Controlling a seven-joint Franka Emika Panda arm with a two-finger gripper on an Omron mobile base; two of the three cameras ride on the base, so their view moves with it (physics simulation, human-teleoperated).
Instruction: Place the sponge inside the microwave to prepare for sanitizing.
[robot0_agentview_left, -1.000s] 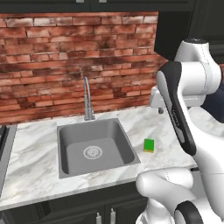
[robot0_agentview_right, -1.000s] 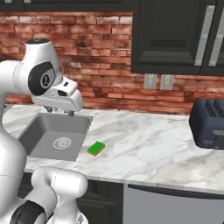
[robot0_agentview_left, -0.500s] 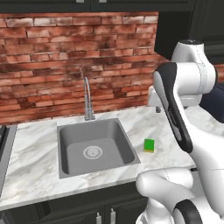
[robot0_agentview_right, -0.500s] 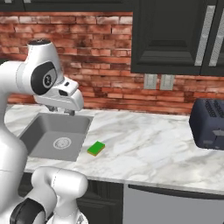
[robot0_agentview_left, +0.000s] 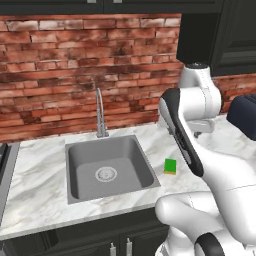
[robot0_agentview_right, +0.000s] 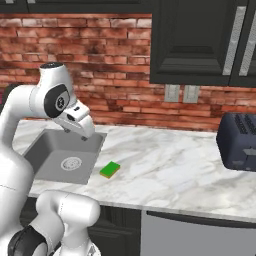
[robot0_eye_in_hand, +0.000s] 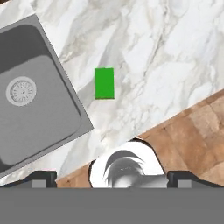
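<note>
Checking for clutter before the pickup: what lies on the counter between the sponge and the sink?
Nothing: in the hand view a bare strip of marble counter separates the sponge from the sink rim.

Claw agape, pointing down.

White marble counter against brick wall. Grey sink set in at left, round drain in basin, faucet at far rim. Sponge flat on marble just right of sink, near front edge. Dark toaster far right.
</note>
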